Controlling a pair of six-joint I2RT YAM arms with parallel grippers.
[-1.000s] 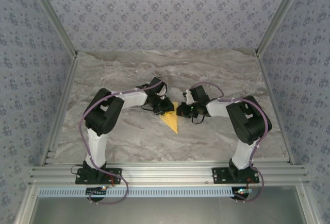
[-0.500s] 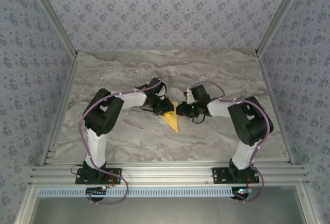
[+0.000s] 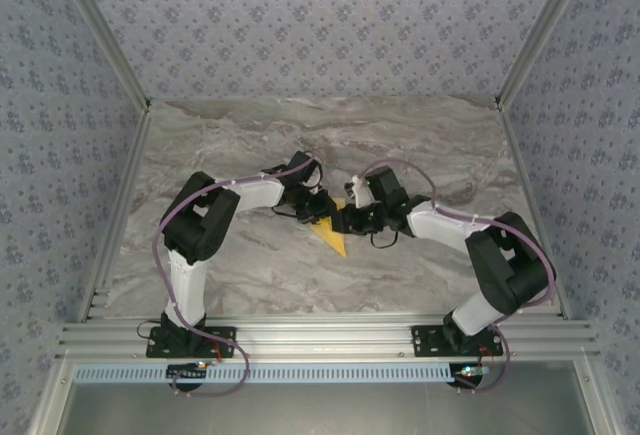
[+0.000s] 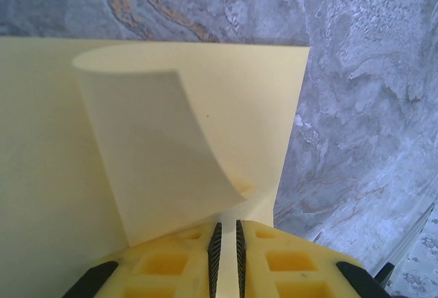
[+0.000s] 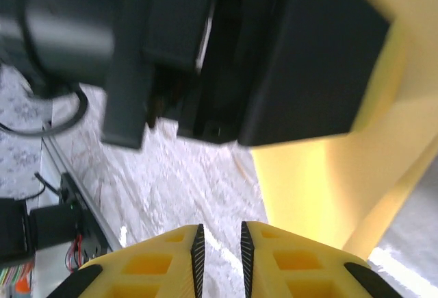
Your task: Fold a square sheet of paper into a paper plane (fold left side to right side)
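Observation:
The yellow sheet of paper [image 3: 336, 239] lies on the marble table as a narrow pointed paper plane, its tip toward the near edge. My left gripper [image 3: 322, 213] is at its upper left edge. In the left wrist view the left gripper [image 4: 226, 226] is shut on the paper [image 4: 233, 85], and a flap [image 4: 150, 161] curls up from it. My right gripper [image 3: 348, 221] is at the paper's right side. In the right wrist view the right gripper [image 5: 219, 228] stands slightly open with only table between its pads, and the paper [image 5: 321, 181] is just ahead to the right.
The left gripper's black body [image 5: 294, 58] hangs close in front of the right gripper. The marble table [image 3: 250, 265] is bounded by aluminium rails [image 3: 320, 335] at the near edge and patterned walls on the other sides.
The right gripper has opened and let go of the paper. The right arm's elbow has swung out to the right and nearer. The left arm has stayed put, gripping the paper.

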